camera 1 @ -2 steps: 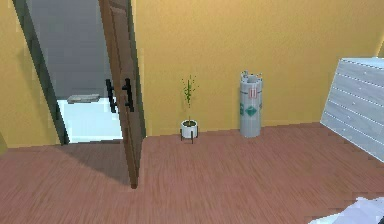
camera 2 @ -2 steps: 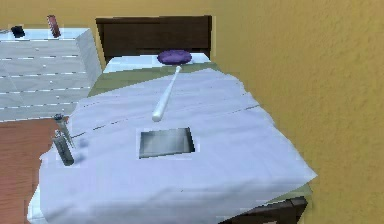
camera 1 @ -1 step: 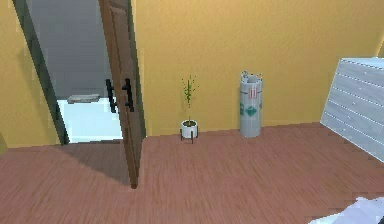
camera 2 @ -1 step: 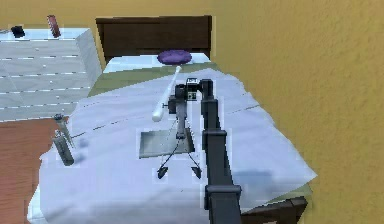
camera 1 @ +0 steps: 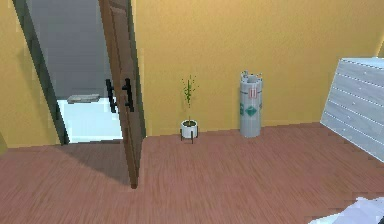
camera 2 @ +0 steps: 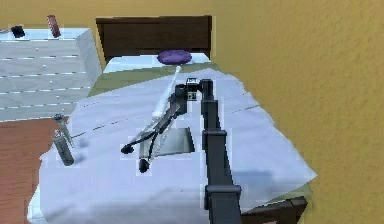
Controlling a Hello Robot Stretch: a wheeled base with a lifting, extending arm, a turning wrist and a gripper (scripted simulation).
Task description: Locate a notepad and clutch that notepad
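Note:
A flat dark grey rectangle (camera 2: 180, 142), perhaps the notepad, lies on the bed's pale cover (camera 2: 250, 130) in the arm side view, just left of the arm (camera 2: 213, 150). The arm's dark bar rises from the bottom edge over the bed. From its far end the gripper (camera 2: 145, 138) reaches left and down across the cover. A long pale bat-like stick (camera 2: 163, 105) lies under or beside it, close to the grey rectangle. With these things behind it, I cannot tell whether the gripper holds anything.
A grey bottle-like thing (camera 2: 62, 138) stands at the bed's left edge and a purple round thing (camera 2: 175, 57) lies by the dark headboard (camera 2: 150, 32). A white dresser (camera 2: 45, 75) stands left of the bed. Ahead: open wooden door (camera 1: 122, 90), potted plant (camera 1: 189, 108), grey cylinder (camera 1: 249, 104), dresser (camera 1: 360, 100).

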